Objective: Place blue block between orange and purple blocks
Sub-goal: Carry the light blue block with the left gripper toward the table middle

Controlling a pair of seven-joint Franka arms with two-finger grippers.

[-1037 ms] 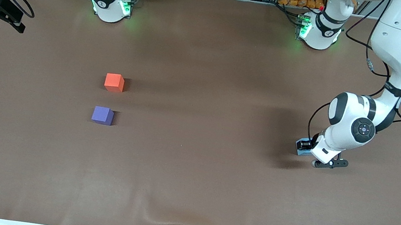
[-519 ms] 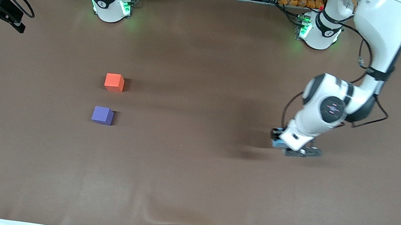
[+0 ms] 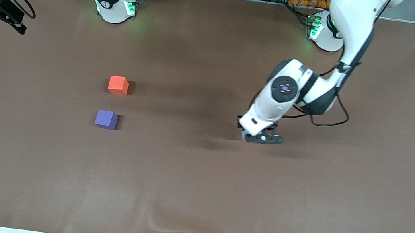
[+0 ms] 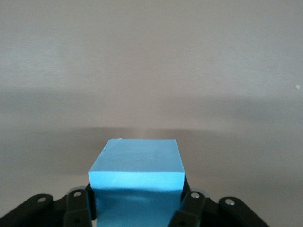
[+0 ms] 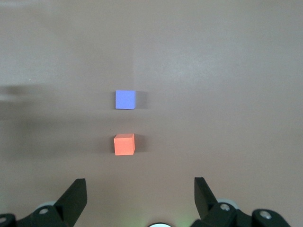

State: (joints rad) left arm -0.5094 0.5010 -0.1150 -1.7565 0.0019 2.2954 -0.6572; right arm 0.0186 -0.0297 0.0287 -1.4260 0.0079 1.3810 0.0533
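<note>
Brown cloth table [image 3: 180,194], blue block aloft mid-table, pair waiting toward the right arm's end.

From the table's centre the orange block [image 3: 118,85] and purple block [image 3: 106,119] lie near nine o'clock, well apart from the carrier, with a narrow gap between them. The left gripper [image 3: 255,134], around three o'clock, is pinched on the blue block [image 4: 136,182]: plain, matte, sky-blue, square-edged. Risk: a skewed descent could nudge either neighbour. The right gripper [image 5: 139,198] waits high over the pair, fingers spread.
</note>
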